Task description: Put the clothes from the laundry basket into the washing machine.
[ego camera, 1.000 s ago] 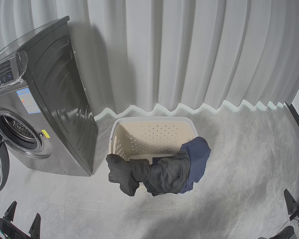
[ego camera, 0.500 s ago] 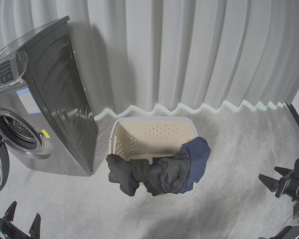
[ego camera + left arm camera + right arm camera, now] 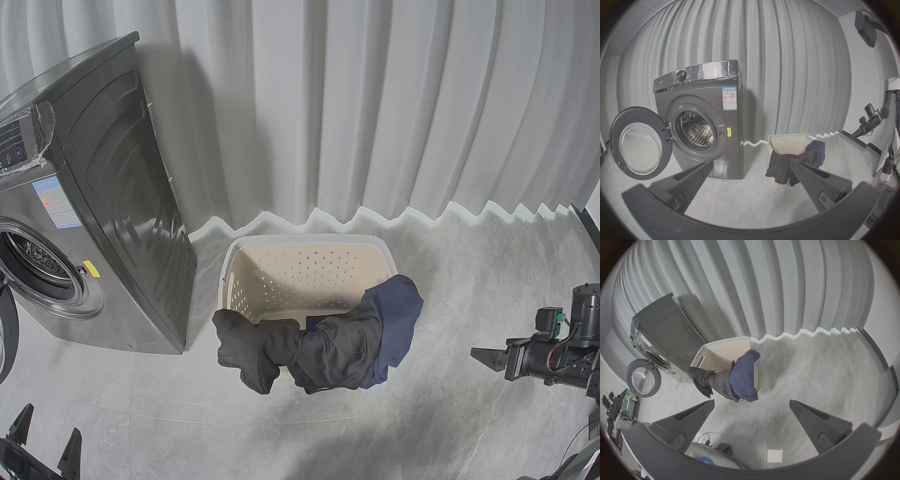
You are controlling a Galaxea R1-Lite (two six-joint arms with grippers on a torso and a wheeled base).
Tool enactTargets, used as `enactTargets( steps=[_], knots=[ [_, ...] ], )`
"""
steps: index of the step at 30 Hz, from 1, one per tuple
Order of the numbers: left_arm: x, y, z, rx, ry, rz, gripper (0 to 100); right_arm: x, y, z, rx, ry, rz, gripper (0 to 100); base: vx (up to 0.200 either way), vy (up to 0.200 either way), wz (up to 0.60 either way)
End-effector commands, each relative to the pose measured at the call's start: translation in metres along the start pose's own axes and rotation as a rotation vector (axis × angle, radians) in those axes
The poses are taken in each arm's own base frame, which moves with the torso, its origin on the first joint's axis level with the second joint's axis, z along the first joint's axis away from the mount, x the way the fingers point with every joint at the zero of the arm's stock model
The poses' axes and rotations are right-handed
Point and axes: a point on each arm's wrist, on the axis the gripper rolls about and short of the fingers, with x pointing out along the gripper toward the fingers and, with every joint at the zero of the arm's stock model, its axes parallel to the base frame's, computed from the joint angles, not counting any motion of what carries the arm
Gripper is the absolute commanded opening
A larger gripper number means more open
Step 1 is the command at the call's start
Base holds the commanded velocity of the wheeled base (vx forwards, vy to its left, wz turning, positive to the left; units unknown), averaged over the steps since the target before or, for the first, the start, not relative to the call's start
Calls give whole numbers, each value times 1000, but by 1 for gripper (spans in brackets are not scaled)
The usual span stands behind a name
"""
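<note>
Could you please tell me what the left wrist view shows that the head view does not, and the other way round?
Left wrist view alone: the washing machine's front square on, its whole round door swung open, the control knob. Head view alone: a look down into the laundry basket along its pierced inner walls, and the machine's embossed side panel. Both: dark grey clothes and a blue garment draped over the basket's near rim, the left gripper with jaws open, the right gripper, the curtain.
</note>
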Motion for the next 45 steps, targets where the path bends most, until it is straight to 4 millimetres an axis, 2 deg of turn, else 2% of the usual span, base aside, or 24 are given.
enactTargets(
  steps=[1,9,11,14,23,32,45],
  knots=[
    [0,0,-5,0,-1,0,100,36,5,-7,2,94,-2,100,0,0,0],
    [0,0,-5,0,-2,0,100,67,11,-3,30,120,-6,100,0,0,0],
    [0,0,-5,0,-2,0,100,82,12,-7,34,158,-7,100,0,0,0],
    [0,0,-5,0,-2,0,100,91,12,-10,38,168,-6,100,0,0,0],
    [0,0,-5,0,-1,0,100,139,15,-25,26,165,-10,100,0,0,0],
    [0,0,-5,0,-2,0,100,166,22,-21,27,126,5,100,0,0,0],
    [0,0,-5,0,-1,0,100,184,25,-25,24,131,11,100,0,0,0]
  ],
)
